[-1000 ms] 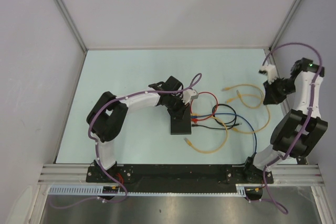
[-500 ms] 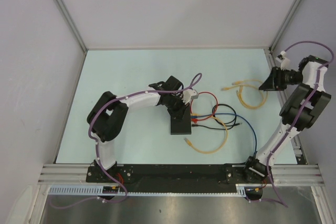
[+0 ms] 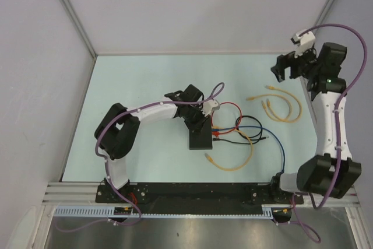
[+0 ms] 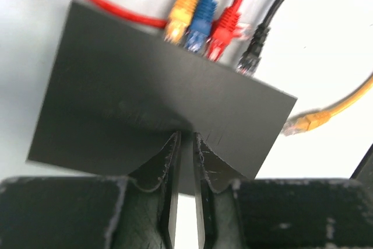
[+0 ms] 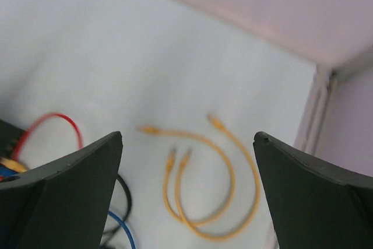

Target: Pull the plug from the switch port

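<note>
- Pale table (image 3: 145,74) with grey walls around it; that is all I have behind both arms.
- Left fingers (image 4: 169,155) are almost closed. Only a thin slit shows between them, with nothing in it.
- Left gripper (image 4: 185,138) has its tips at the top face of the switch (image 4: 116,86), near the edge facing the wrist camera. I cannot tell whether they touch it.
- That switch lies flat near the table's middle, sockets along its right edge.
- Four plugs sit side by side in those sockets: yellow plug (image 4: 180,18), blue plug (image 4: 201,24), red plug (image 4: 224,27), black plug (image 4: 252,53). Their cables run off to the right in the top view.
- A loose plug (image 4: 303,122) on a yellow lead lies on the table just off the switch's corner.
- Right fingers (image 5: 70,190) are spread wide and hold nothing.
- Right gripper (image 5: 187,138) is raised over the far right corner, well apart from the switch.
- Below it, yellow cables (image 5: 148,129) lie in loose loops on the table.
</note>
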